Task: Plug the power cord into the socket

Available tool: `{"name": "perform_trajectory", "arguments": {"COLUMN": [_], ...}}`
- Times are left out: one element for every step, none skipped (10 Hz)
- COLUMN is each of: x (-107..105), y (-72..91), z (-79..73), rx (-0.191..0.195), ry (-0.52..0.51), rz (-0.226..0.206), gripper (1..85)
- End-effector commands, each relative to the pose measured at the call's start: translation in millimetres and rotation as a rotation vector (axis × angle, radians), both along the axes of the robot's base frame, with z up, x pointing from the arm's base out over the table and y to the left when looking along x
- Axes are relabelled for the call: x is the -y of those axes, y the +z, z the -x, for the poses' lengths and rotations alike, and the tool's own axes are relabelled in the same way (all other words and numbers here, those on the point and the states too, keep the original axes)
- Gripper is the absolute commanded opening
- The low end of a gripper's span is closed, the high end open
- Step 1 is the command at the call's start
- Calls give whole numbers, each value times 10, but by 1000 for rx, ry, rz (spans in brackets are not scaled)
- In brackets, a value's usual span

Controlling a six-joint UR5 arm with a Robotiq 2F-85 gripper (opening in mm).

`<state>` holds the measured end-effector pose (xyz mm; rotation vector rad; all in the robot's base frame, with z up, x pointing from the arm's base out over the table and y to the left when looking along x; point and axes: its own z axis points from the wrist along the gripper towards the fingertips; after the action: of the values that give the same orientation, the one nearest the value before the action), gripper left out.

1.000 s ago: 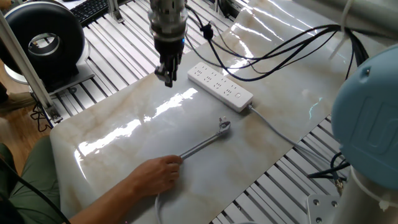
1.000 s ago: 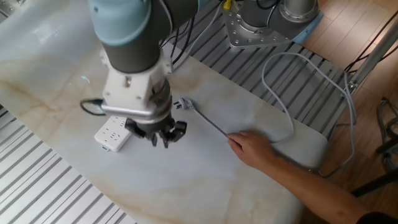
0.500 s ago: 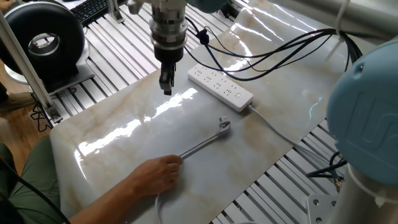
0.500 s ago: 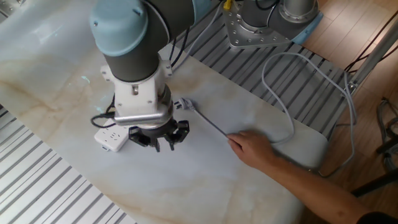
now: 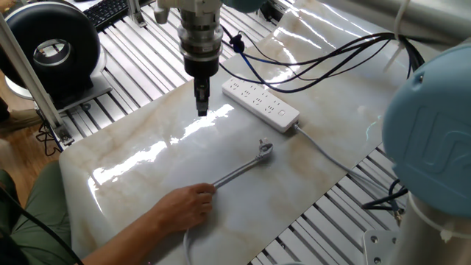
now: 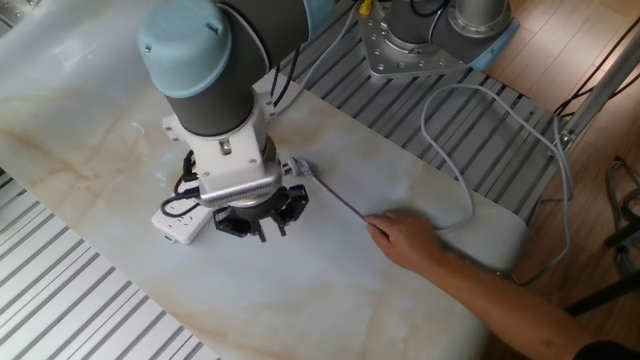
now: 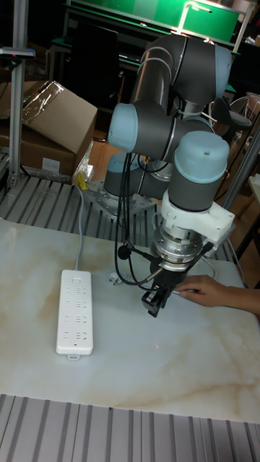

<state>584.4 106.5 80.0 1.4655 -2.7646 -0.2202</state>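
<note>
The socket [image 5: 261, 103] is a white power strip lying on the marble table, also seen in the tall fixed view [image 7: 76, 310], clear of the arm [image 6: 180, 222]. The power cord [image 5: 237, 172] lies straight on the table with its grey plug [image 5: 265, 149] pointing toward the strip; a person's hand [image 5: 184, 207] holds the cord's near part. My gripper [image 5: 201, 110] hangs above the table left of the strip, apart from the plug. Its fingers [image 6: 262, 226] look open and hold nothing.
The strip's own grey cable [image 5: 324, 156] runs off the table's right edge. Black robot cables [image 5: 309, 66] loop over the strip. A black round fan [image 5: 51, 51] stands at the back left. Slatted metal rails [image 6: 70, 300] border the marble top.
My wrist has turned and the gripper has come down slightly toward the table. The hand, the cord and the strip have stayed put.
</note>
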Motion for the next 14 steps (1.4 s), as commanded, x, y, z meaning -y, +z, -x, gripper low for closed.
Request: {"name": "perform_trajectory", "arguments": {"x": [-60,-48,-66,-100,-101,-78,-51,-27,23,72,107,166,174,159], "y": [21,23,30,34,-4,7,42,52,18,-42,-74,-84,-85,-83], "z": [34,82,122,106,285,452,569,707,831,937,978,978,982,974], "rx": [-1,-17,-25,-14,9,15,17,16,21,30,26,24,25,33], "ry": [98,122,171,196,204,219,238,250,260,258,243,246,269,296], "rz": [-35,-33,-46,-61,-78,-87,-97,-111,-113,-101,-84,-62,-60,-68], "gripper": [333,310,340,400,410,423,423,423,423,427,390,367,367,383]}}
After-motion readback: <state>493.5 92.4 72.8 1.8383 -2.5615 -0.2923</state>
